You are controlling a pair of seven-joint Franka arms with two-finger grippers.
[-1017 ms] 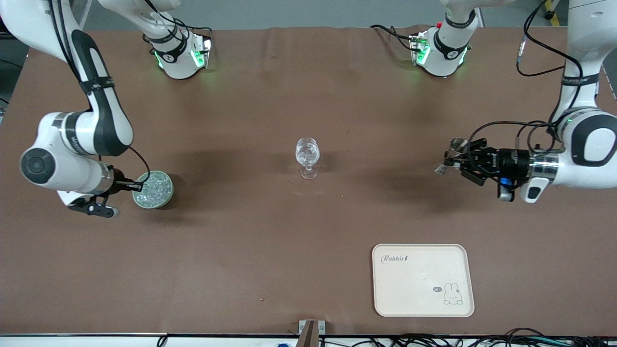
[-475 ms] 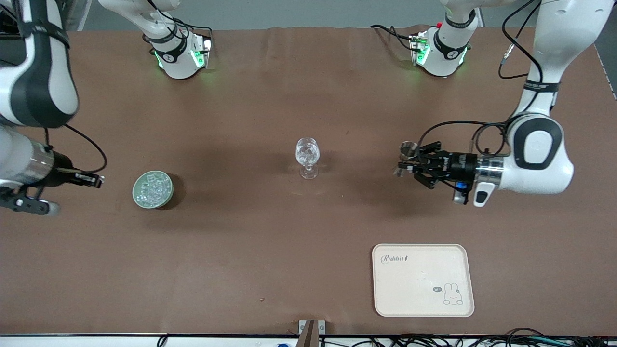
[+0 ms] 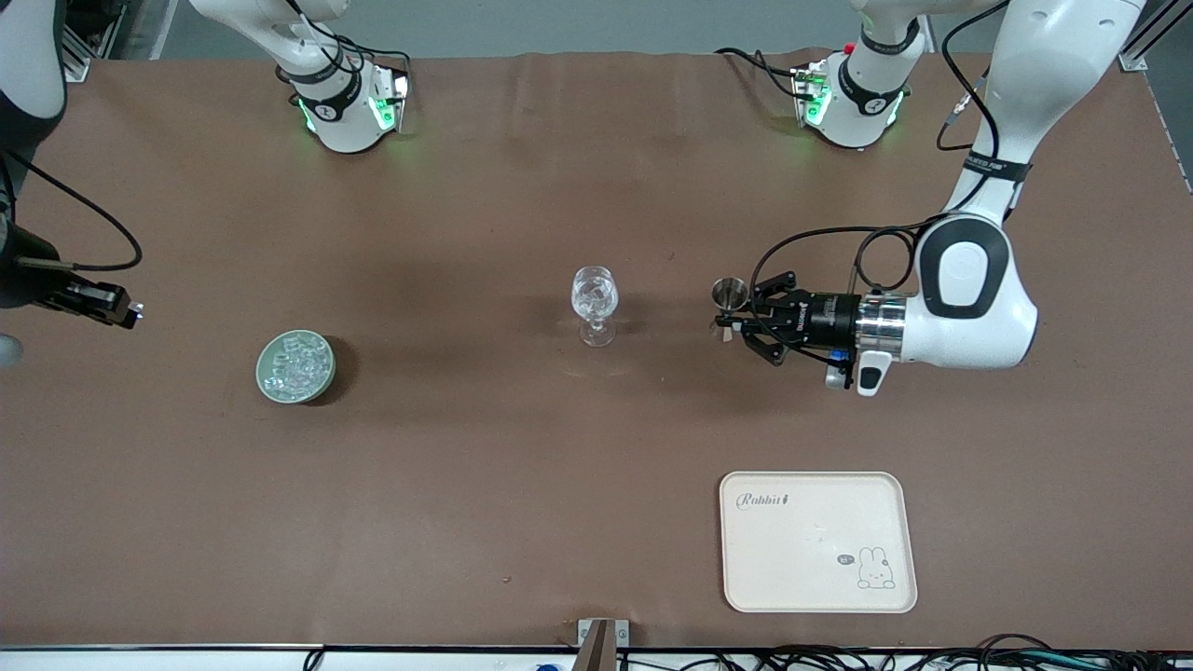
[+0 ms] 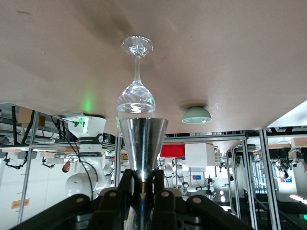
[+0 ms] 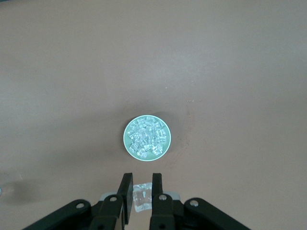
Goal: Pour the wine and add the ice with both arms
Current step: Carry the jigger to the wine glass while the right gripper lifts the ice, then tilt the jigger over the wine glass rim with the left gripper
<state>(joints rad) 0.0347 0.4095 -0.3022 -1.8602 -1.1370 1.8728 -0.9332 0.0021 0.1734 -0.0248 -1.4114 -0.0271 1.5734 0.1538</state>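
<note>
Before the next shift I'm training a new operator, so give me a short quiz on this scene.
1. True or false: the left gripper holds a metal cup close to the goblet.
2. What is in the right gripper? A) an ice cube B) a spoon C) nothing
3. Fill in: the rest of the ice lies in the green ____.
Key: 1 true. 2 A, a cube pinched between its fingers. 3 dish.
</note>
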